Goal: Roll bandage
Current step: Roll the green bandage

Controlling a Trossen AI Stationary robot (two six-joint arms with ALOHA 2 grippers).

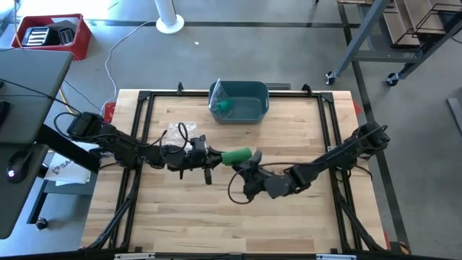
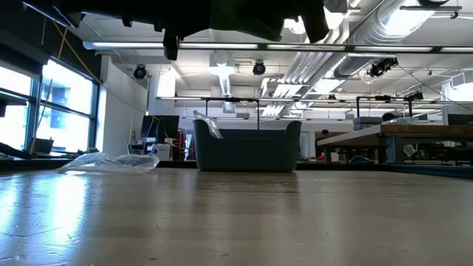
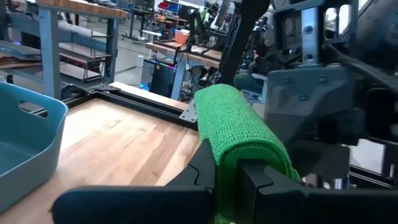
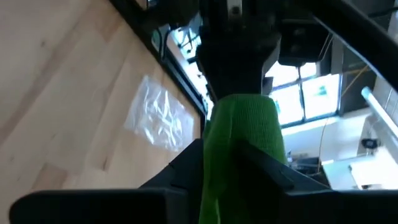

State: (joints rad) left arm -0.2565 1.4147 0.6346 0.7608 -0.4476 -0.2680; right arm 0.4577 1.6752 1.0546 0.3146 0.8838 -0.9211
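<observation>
A green bandage (image 1: pixel 237 155), rolled into a short thick cylinder, hangs level above the middle of the table between my two grippers. My left gripper (image 1: pixel 216 157) reaches in from the table's left and is shut on the roll's left end; in its wrist view the bandage (image 3: pixel 239 124) runs away from the fingers (image 3: pixel 214 177). My right gripper (image 1: pixel 250 166) comes from the right and is part open around the roll's right end, where the bandage (image 4: pixel 242 130) fills the gap between its fingers. My left gripper pinches the bandage's near end (image 3: pixel 231 163) between its two fingers, coming level from the table's left, fingers lying along the roll. The roll is lifted clear of the table and stays level. My right gripper has the roll's opposite end (image 4: pixel 219 163) between its two part-open fingers, reaching from the table's right at a slight downward slant. A strip of bandage (image 4: pixel 210 202) runs back between the fingers. The roll is clear of the table.
A blue-grey bin (image 1: pixel 240 101) stands at the far middle of the table with something green and clear plastic inside. A crumpled clear wrapper (image 1: pixel 177 132) lies left of centre. The near half of the wooden table (image 1: pixel 216 224) is bare wood.
</observation>
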